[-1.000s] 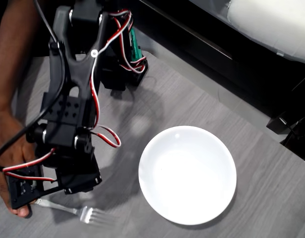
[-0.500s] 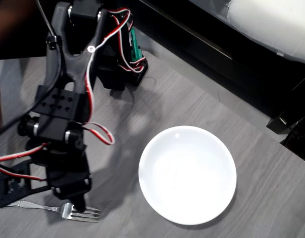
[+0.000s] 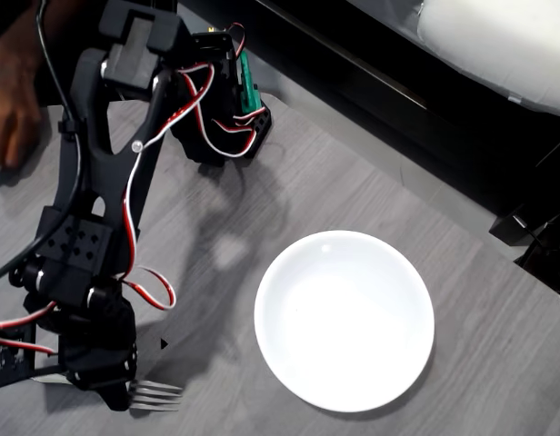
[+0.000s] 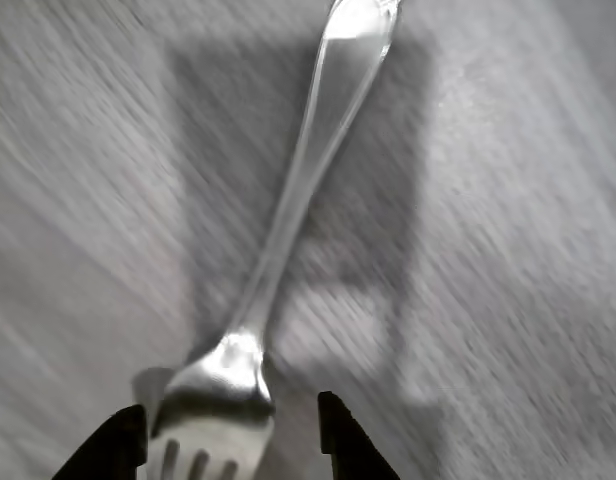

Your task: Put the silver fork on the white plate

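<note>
Bare grey table (image 3: 216,263) (wood-grain) lies open between the silver fork (image 3: 157,395) and the white plate (image 3: 344,320)

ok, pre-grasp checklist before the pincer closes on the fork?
1. Pincer open: ok, two dark fingertips stand apart at the bottom of the wrist view.
2. Silver fork between the fingertips: ok, its head near the tines sits in the gap, closer to the picture-left tip.
3. Fork lying flat on the table: ok, handle runs away from the camera along the grey surface.
4. Contact with the fork: cannot tell, the wrist view is motion-blurred.
5. White plate free to receive: ok, nothing lies on it, to the picture-right of the fork in the overhead view.
6. Person's hand away from the fork: ok, it is at the upper left edge.
</note>
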